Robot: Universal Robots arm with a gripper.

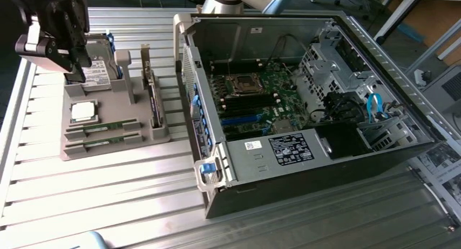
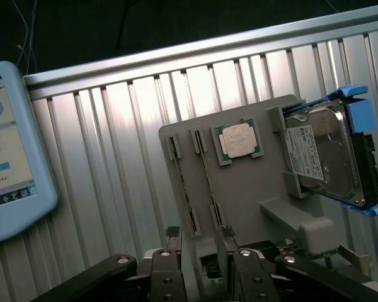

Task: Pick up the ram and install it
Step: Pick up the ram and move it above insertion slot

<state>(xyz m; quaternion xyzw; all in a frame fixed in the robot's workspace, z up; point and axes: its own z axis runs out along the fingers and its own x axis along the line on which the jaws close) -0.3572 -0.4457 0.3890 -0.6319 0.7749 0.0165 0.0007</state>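
wrist view: gripper (image 2: pixel 200 234) open, empty; the ram (image 2: pixel 182 184), thin green stick, sits edgewise in grey holder (image 2: pixel 246 189).

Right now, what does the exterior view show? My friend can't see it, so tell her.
A robot's end effector hangs above a grey holder carrying two ram sticks, a CPU chip and a hard drive. At the exterior view's right lies an open computer case.

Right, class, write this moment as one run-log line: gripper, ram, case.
gripper: open, empty, over gray holder | ram: two sticks lying in holder slots | computer case: side open
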